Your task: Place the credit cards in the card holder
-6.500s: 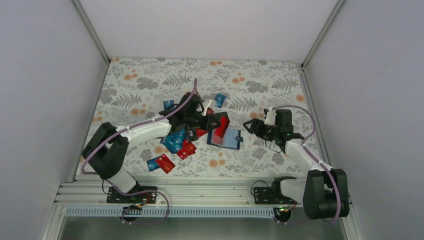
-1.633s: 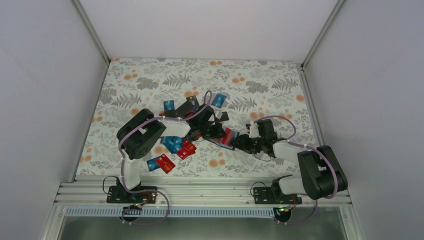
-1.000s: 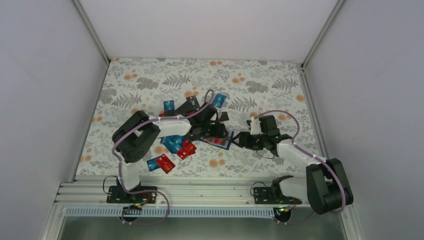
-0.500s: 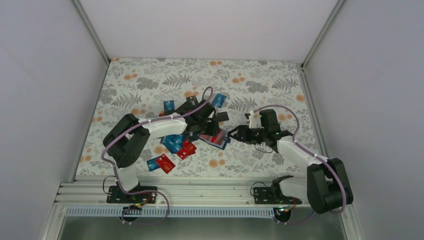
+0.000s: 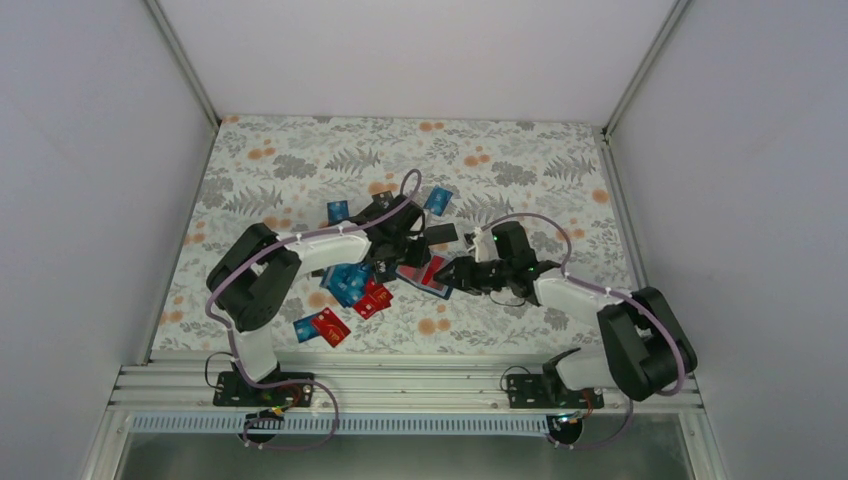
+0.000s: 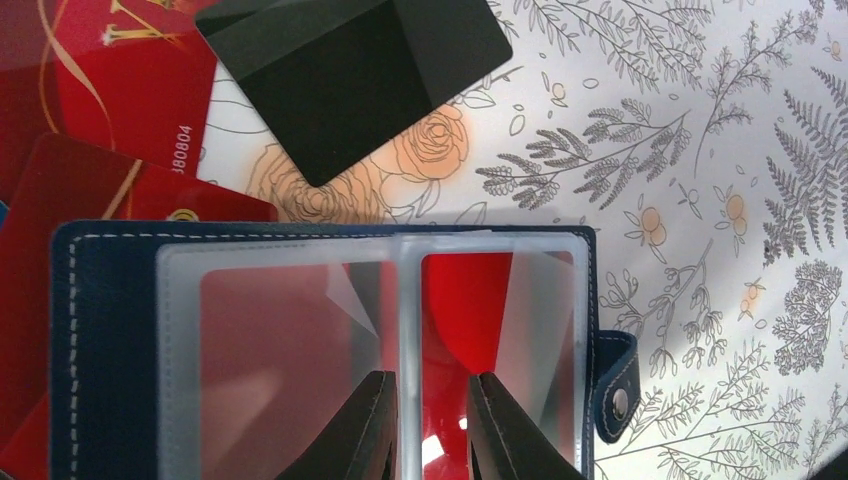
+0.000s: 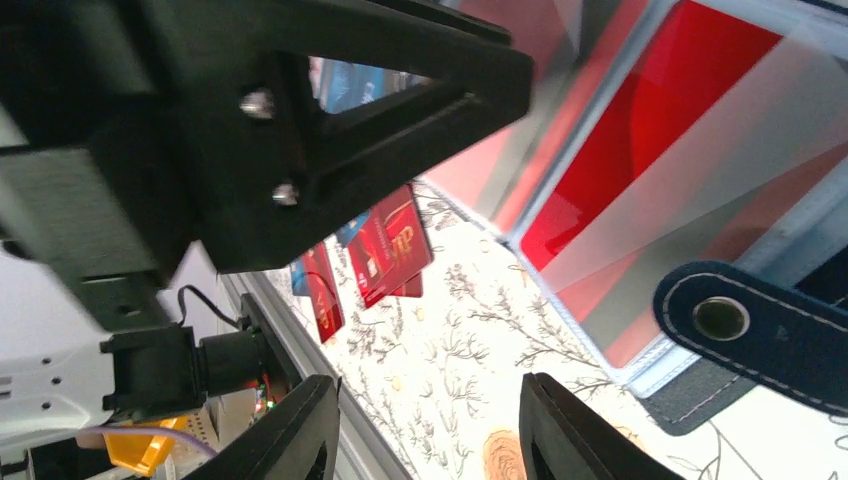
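Right claw (image 7: 428,395) now closer in, spread, holder (image 7: 765,345) at its 1 o'clock in wrist view, left claw (image 6: 433,380) narrowed over holder's clear sleeve seam, grip unclear, loose cards (image 5: 348,284) at holder's 9 o'clock

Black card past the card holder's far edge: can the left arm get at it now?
Probably yes. The black card lies bare on the table just ahead of the left pincer, nothing over it. The pincer stands over the clear sleeve of the card holder, so it must lift off first.
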Robot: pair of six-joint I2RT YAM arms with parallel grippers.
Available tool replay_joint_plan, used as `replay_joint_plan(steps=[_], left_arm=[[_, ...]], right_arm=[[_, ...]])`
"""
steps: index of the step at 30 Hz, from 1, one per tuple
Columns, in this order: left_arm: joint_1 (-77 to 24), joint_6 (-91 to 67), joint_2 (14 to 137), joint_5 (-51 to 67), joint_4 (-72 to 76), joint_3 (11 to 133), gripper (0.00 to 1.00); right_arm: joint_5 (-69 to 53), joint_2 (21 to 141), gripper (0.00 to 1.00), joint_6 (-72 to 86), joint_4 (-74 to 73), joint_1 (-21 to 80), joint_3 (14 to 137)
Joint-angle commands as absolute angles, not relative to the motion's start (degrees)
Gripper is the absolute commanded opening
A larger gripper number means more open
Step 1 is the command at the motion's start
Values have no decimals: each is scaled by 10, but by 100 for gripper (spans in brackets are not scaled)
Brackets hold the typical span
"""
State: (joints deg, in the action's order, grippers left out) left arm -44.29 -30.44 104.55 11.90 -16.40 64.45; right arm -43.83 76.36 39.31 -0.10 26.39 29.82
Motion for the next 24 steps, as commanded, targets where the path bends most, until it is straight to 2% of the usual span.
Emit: replay_joint_plan(steps=[1, 8, 19, 24], left_arm=[[-436, -295, 1051, 133, -162, 654, 20], [-433, -297, 1047, 134, -174, 661, 16], [-432, -294, 1052, 158, -176, 669, 15], [-434, -289, 1066, 175, -173, 678, 5]], right_arm=[[-423, 803, 48, 403, 37, 273, 292], [-394, 864, 47, 364, 9, 273, 321], [-340, 872, 47, 304, -47, 213, 344], [-368, 880, 47, 294, -46, 199, 359]])
